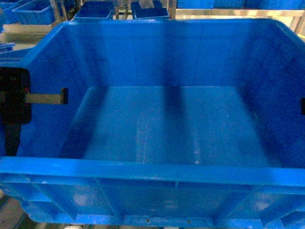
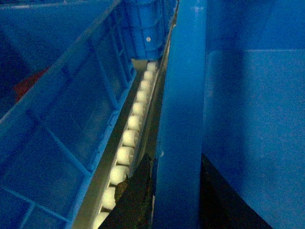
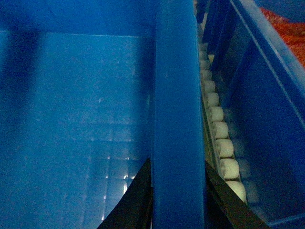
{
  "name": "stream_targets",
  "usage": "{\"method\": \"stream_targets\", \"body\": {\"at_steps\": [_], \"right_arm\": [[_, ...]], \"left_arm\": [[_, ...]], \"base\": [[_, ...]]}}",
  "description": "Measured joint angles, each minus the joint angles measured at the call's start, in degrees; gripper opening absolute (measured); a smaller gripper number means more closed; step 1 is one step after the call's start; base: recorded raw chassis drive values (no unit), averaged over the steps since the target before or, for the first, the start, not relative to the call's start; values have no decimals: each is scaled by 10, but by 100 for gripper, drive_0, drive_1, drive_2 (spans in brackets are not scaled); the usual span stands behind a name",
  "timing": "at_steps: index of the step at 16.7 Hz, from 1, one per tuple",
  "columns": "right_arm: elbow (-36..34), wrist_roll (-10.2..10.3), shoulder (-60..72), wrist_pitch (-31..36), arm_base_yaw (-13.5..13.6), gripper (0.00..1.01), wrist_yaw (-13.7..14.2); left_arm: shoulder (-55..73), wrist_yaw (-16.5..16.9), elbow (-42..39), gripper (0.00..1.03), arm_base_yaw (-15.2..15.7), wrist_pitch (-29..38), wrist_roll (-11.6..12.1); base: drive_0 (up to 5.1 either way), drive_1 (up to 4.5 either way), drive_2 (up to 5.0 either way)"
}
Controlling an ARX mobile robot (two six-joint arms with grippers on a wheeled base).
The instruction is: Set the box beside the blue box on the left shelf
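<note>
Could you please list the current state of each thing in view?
box: empty, upright, gripped on both side rims.
left gripper: shut on box rim.
right gripper: shut on box rim.
roller tracks: bare beside the box.
neighbouring crates: upright, close alongside on both sides.

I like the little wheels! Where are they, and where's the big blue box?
roller wheels (image 2: 125, 155): left wrist view, a row of white wheels in the track.
box (image 1: 167, 119): head view, bare inner floor.

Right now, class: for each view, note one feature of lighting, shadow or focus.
Head view: strong blue cast, with a dark shadow band across the box floor. Left wrist view: dim, the white rollers brightest. Right wrist view: small glints on the floor grid, the near rim soft.
</note>
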Motion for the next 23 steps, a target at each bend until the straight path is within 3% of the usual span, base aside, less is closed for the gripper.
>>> {"method": "stream_targets", "body": {"at_steps": [4, 5, 12, 14, 16, 19, 20, 23], "right_arm": [[0, 5, 22, -7, -7, 21, -3], [0, -2, 22, -3, -7, 21, -3], [8, -11, 31, -4, -10, 22, 2], [7, -38, 31, 1, -6, 40, 0], [12, -57, 26, 7, -7, 68, -4], [10, -61, 21, 18, -7, 97, -3], [3, -59, 21, 51, -7, 99, 1], [3, -58, 12, 60, -7, 98, 5]], "left_arm": [[10, -3, 15, 18, -9, -46, -16], [16, 0, 15, 18, -11, -56, -28], [27, -1, 35, 17, -13, -91, -52], [29, -14, 32, 36, -12, -68, -55], [27, -22, 31, 63, -6, -48, -55], [27, -25, 27, 92, -6, 0, -47], [24, -35, 21, 100, -8, 40, -36], [15, -44, 20, 98, -9, 67, -24]], "base": [[0, 0, 0], [0, 0, 0], [0, 0, 0], [0, 0, 0], [0, 0, 0], [0, 0, 0], [0, 0, 0], [0, 0, 0]]}}
